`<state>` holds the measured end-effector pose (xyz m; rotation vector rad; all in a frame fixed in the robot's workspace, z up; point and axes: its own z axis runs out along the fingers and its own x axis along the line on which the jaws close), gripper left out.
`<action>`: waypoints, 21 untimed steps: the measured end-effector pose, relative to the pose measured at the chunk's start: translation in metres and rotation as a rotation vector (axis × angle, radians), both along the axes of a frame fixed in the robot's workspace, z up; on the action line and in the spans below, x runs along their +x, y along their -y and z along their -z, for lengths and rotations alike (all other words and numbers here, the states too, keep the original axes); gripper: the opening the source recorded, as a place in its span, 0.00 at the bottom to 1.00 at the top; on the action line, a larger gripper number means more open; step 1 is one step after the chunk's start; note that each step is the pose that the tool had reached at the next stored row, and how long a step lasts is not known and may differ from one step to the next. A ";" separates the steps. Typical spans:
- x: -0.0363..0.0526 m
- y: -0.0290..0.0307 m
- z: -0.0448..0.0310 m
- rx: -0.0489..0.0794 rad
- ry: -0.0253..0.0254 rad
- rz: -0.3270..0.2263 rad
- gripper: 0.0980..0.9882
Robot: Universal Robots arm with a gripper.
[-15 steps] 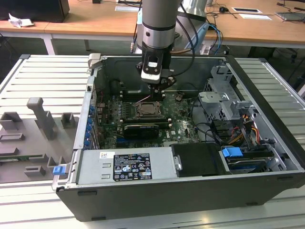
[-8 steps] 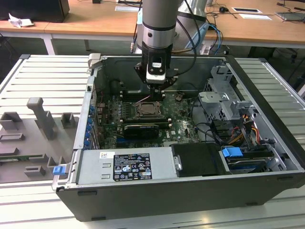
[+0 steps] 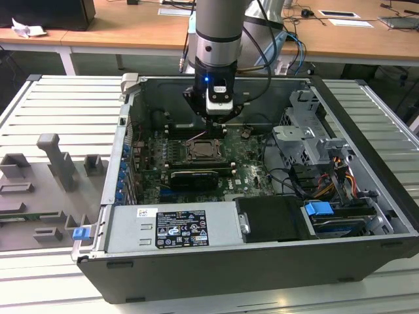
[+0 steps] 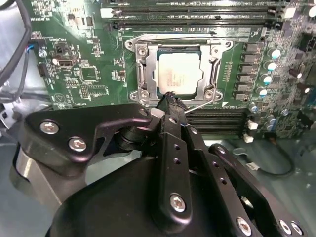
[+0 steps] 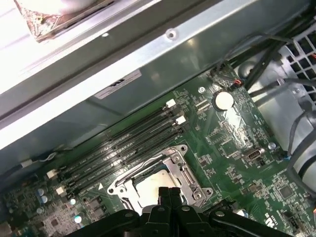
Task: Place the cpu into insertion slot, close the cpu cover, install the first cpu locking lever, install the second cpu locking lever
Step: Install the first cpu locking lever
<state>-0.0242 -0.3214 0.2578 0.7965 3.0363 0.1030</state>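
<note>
- Inside the open case (image 3: 216, 265) on the desk (image 3: 39, 98), the green motherboard (image 4: 74, 94) lies flat.
- Above the board's middle hangs the arm (image 3: 219, 26).
- Around the cpu (image 4: 180, 73), mid-board, the cover (image 4: 140, 69) lies flat.
- At the cover's edge, the fingers (image 4: 170, 106) point down, clenched together.

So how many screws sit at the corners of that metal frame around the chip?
4, seen in the second wrist view, one at each corner of the frame round the cpu: two screws on the far side, two beside the fingers. None seems hidden.
</note>
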 end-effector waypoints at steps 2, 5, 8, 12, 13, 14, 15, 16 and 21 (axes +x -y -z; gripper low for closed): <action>0.0000 0.0000 0.0000 0.000 0.0000 -0.039 0.01; 0.0000 0.0000 0.0000 0.000 0.0000 -0.076 0.01; 0.0000 0.0000 0.0000 0.000 0.0000 -0.130 0.01; 0.0000 0.0000 0.0000 0.000 0.0000 -0.183 0.01; 0.0000 0.0000 0.0000 0.000 0.0000 -0.194 0.01; 0.0000 0.0000 0.0000 0.000 0.0000 -0.201 0.01; 0.0000 0.0000 0.0000 0.000 0.0000 -0.210 0.01; 0.0000 0.0000 0.0000 0.000 0.0000 -0.217 0.01; 0.0000 0.0000 0.0000 0.000 0.0000 -0.264 0.01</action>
